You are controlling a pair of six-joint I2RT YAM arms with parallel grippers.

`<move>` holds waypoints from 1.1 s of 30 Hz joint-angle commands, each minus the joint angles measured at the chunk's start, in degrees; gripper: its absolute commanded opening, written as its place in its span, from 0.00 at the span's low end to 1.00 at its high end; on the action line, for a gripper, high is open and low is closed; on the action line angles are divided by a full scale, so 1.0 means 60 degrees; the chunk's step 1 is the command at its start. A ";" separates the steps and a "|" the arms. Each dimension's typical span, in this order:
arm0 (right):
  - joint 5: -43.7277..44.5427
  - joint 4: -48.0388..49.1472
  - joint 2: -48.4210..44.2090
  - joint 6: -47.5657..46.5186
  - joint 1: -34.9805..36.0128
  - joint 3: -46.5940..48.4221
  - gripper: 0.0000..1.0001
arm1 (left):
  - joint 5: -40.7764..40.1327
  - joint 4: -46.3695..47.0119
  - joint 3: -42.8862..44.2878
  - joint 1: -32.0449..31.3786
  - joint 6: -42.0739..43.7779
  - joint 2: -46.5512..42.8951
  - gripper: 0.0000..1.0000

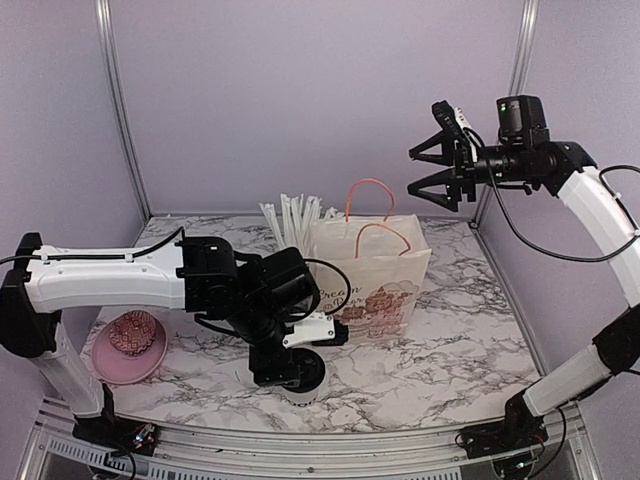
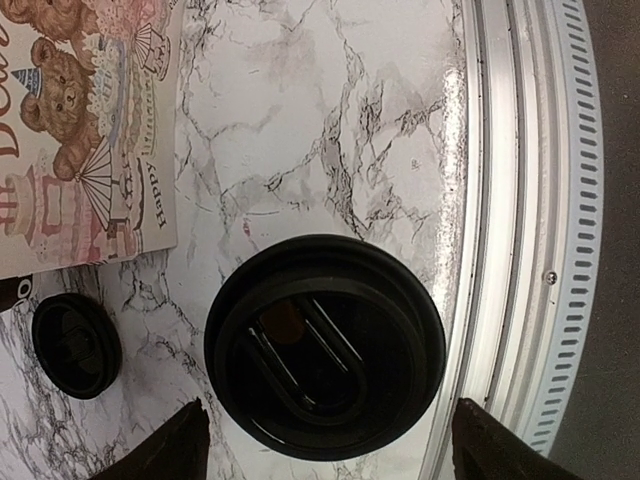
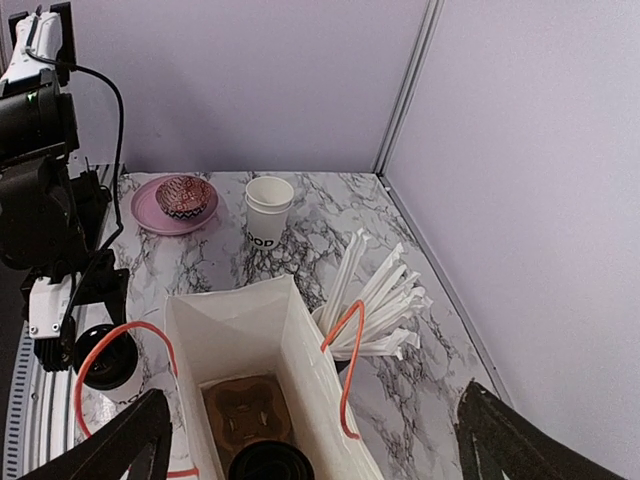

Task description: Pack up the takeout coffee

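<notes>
Nearest, at 6 o'clock by the near edge of the table [image 1: 450, 340], one lidded coffee cup [image 2: 325, 345] stands upright. The left gripper [image 2: 330, 445] hangs over it, fingers apart on either side of the black lid and not clamped on it. At the centre the paper bag [image 1: 385, 290] stands open, with the second lidded cup [image 3: 268, 463] on its floor. High at 2 o'clock, the right gripper [image 1: 414, 172] is spread wide and holds nothing.
</notes>
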 commanded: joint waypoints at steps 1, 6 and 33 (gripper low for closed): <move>-0.0214 0.0475 -0.0161 0.0229 -0.0055 0.0029 0.96 | -0.0264 0.0115 0.0433 -0.0045 0.0273 0.0455 0.84; -0.0141 0.0477 -0.0235 0.0179 -0.0063 -0.0127 0.96 | -0.0152 0.0123 0.0576 -0.0046 0.0237 0.0799 0.81; 0.0307 -0.2598 0.1938 -0.2680 -0.0081 0.1136 0.96 | 0.0585 -0.1289 0.1734 -0.0060 -0.0903 -0.1240 0.57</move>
